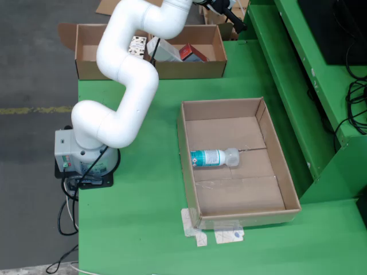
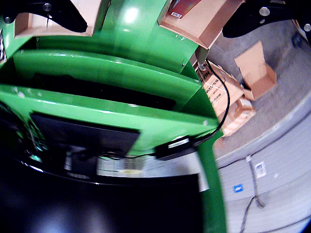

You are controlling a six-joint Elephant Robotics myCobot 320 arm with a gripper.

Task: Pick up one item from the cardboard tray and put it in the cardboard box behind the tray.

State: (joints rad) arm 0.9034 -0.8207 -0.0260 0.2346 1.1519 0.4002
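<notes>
Green bench [image 1: 143,229] fills most of my fixed overhead view, with grey floor along the left edge and a raised green frame [image 1: 304,86] running down the right side. Next in size is the white arm [image 1: 123,80]: its grey base [image 1: 80,157] sits at the left edge of the bench, and the links climb in an S toward the top centre of the frame, where they pass out of sight.

Right of centre lies the cardboard tray [image 1: 192,172], shallow and open, its near left corner taped down with pale strips. Inside it, against the left wall at about mid height, I see one bottle [image 1: 213,157] lying on its side, teal label to the left, clear cap end pointing right.

Along the upper edge of the frame sits the cardboard box [image 1: 92,69], long and low, partly hidden by the arm. In its right half I can make out a clear container [image 1: 166,51], a red packet [image 1: 192,53], and a small printed carton [image 1: 137,44] nearer the middle.

Smallest of all, the gripper [image 1: 223,8] shows only as dark parts at the top edge, upper right of the box. My wrist view shows two dark fingers [image 2: 63,14] at the top corners, wide apart with nothing between them, over tilted green framing and cardboard.
</notes>
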